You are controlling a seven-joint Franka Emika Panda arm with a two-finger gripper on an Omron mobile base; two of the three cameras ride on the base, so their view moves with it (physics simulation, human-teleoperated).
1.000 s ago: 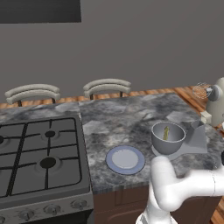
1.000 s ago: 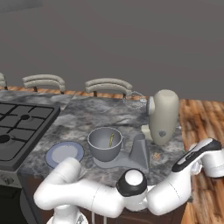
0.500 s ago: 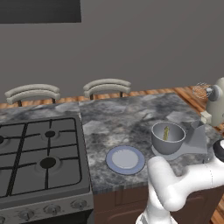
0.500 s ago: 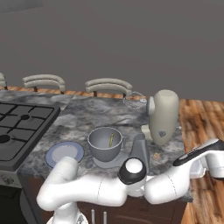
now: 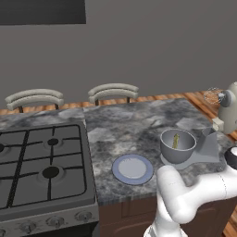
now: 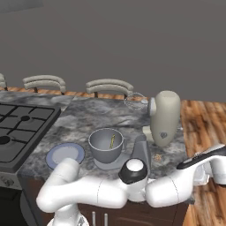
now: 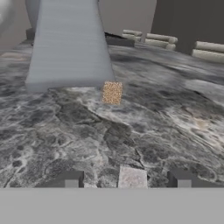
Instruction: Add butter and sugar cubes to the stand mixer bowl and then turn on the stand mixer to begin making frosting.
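Note:
The stand mixer bowl [image 5: 177, 145] [image 6: 106, 145] stands on the mixer's flat grey base with the butter [image 5: 175, 140] [image 6: 112, 141] leaning inside it. The stand mixer [image 6: 165, 117] [image 5: 228, 109] has its cream head tilted back, and its whisk [image 6: 134, 101] hangs clear of the bowl. A brown sugar cube [image 7: 112, 92] [image 6: 157, 156] lies on the counter beside the grey column [image 7: 70, 43]. My gripper [image 7: 127, 180] is open, low over the counter. A pale sugar cube [image 7: 132, 177] sits between its fingertips, untouched by either.
A blue-rimmed plate [image 5: 133, 168] [image 6: 65, 153] lies left of the bowl. The gas stove [image 5: 41, 162] takes up the counter's left end. Two chair backs [image 5: 113, 91] stand behind the counter. Wooden floor [image 6: 207, 123] lies past the counter's right edge.
My arm has stretched further right and sunk slightly toward the counter by the mixer. Bowl, plate and mixer have not moved.

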